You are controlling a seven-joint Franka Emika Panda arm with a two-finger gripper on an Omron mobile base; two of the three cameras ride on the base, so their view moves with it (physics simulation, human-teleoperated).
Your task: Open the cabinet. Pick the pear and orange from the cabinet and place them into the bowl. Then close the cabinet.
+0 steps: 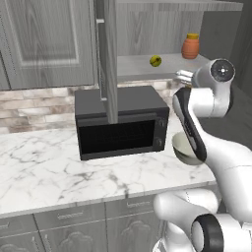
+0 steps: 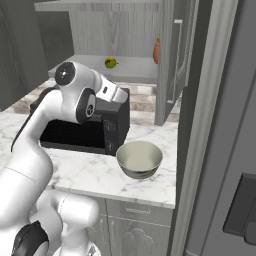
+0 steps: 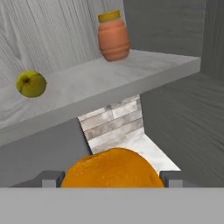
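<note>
With the tool [image 3: 112, 181] clasping the orange [image 3: 112, 168], we keep it level and lower gently over the bowl [image 2: 139, 158] before releasing.

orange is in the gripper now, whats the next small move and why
Probably carry the orange back out and down toward the bowl. The hand view shows it sitting between the gripper fingertips, already below the cabinet shelf, while the pear waits on that shelf and the bowl on the counter holds nothing.

Soft, even, shadow-poor rendered light; slightly blurry, low-resolution pictures throughout.
</note>
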